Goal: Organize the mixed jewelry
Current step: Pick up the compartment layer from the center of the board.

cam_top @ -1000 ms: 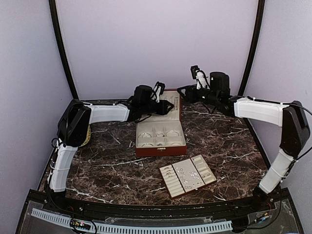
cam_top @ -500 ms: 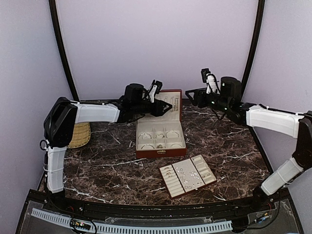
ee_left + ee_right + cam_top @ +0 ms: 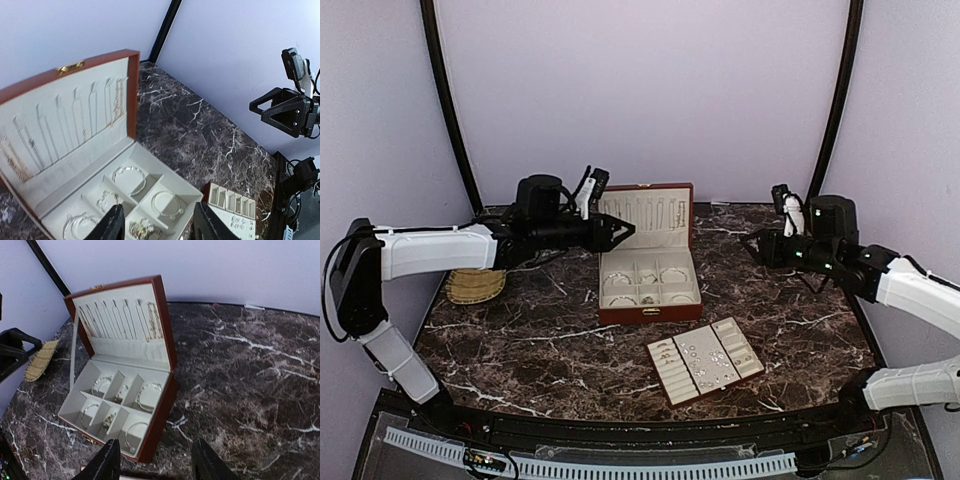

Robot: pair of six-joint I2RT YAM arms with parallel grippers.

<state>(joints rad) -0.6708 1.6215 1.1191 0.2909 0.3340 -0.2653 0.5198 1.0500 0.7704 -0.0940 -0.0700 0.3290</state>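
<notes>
Near the front of the marble table (image 3: 520, 330), the mixed jewelry (image 3: 705, 356) is seen scattered on the cream slotted tray (image 3: 678, 385) as tiny silvery pieces, just in front of the wooden box (image 3: 650, 311), whose lid is stood upright. The left gripper (image 3: 623, 232) is held by the lid's left edge, its jaws parted and empty; the right gripper (image 3: 748, 245) is held well to the box's right — jaws likewise parted, nothing being gripped
</notes>
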